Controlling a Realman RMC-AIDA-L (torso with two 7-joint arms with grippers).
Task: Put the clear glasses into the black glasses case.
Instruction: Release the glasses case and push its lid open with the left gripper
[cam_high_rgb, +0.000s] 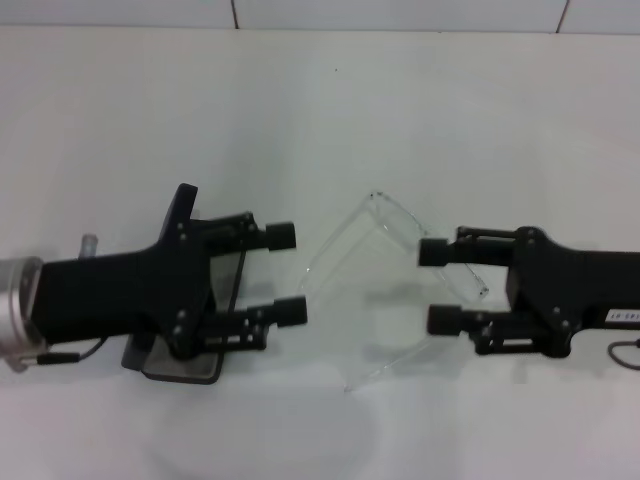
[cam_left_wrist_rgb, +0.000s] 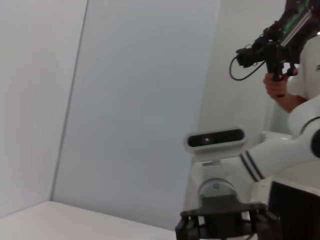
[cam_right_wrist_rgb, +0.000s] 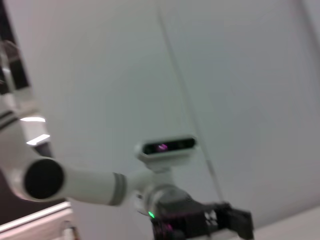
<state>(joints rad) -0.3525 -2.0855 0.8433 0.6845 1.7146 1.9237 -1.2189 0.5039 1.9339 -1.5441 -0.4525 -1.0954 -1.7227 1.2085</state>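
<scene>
The clear glasses (cam_high_rgb: 372, 262) lie on the white table (cam_high_rgb: 300, 110) in the middle of the head view, between my two grippers, with the thin arms running toward the front. My left gripper (cam_high_rgb: 288, 273) is open just left of them. It hovers over the black glasses case (cam_high_rgb: 186, 366), which stands open and is mostly hidden beneath it; only the lid edge (cam_high_rgb: 181, 204) and the grey lining show. My right gripper (cam_high_rgb: 440, 286) is open at the glasses' right end, its far finger (cam_high_rgb: 436, 251) well above the lens edge. It does not touch the lens.
Bare white table stretches behind and in front of the glasses, up to a tiled wall (cam_high_rgb: 400, 12) at the back. The wrist views show walls and the opposite arm with its camera. A person's hand holding a black device (cam_left_wrist_rgb: 274, 50) shows in the left wrist view.
</scene>
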